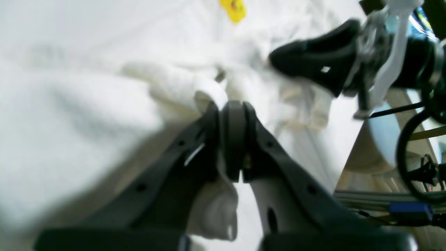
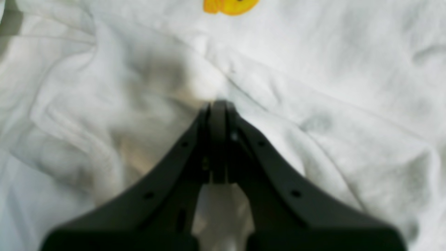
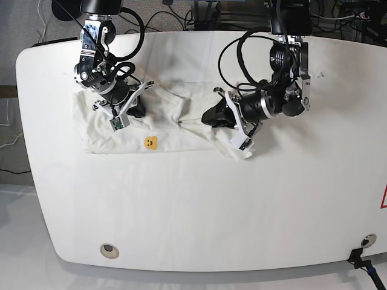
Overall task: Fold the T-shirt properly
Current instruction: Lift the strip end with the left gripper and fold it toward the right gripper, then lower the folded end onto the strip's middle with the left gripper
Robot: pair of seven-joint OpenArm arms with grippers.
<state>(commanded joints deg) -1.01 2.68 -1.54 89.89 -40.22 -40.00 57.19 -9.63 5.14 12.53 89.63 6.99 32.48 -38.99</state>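
- The T-shirt (image 3: pixel 163 124) is seen lying on the far half of the white worktop (image 3: pixel 199 211), bunched and part-folded, with its bear-face side up.
- A small yellow bear-face mark (image 3: pixel 149 142) is noted on the near edge of the cloth; it also shows at the top of both wrist views.
- The left end effector (image 1: pixel 232 104) is recorded with its fingers drawn together; in the left wrist view a fold of white cloth is pinched between the pads and a loose flap hangs below them.
- In the base view this end effector is found at the right-hand part of the shirt, beside a crumpled sleeve (image 3: pixel 236 145) that sticks out toward the near side.
- The right end effector (image 2: pixel 217 103) is likewise seen closed, its tips pressed into a raised crease of the shirt; cloth shows in the gap lower down between the fingers, so a grip on the fabric is taken as present.
- In the base view the right end effector is placed at the left-hand part of the shirt, just behind the bear-face mark.
- The two end effectors are well apart, with wrinkled cloth spanning between them.
- A round grey disc (image 3: pixel 108 249) is set into the near left part of the worktop.
- Cables (image 3: pixel 181 21) are seen behind the far edge.
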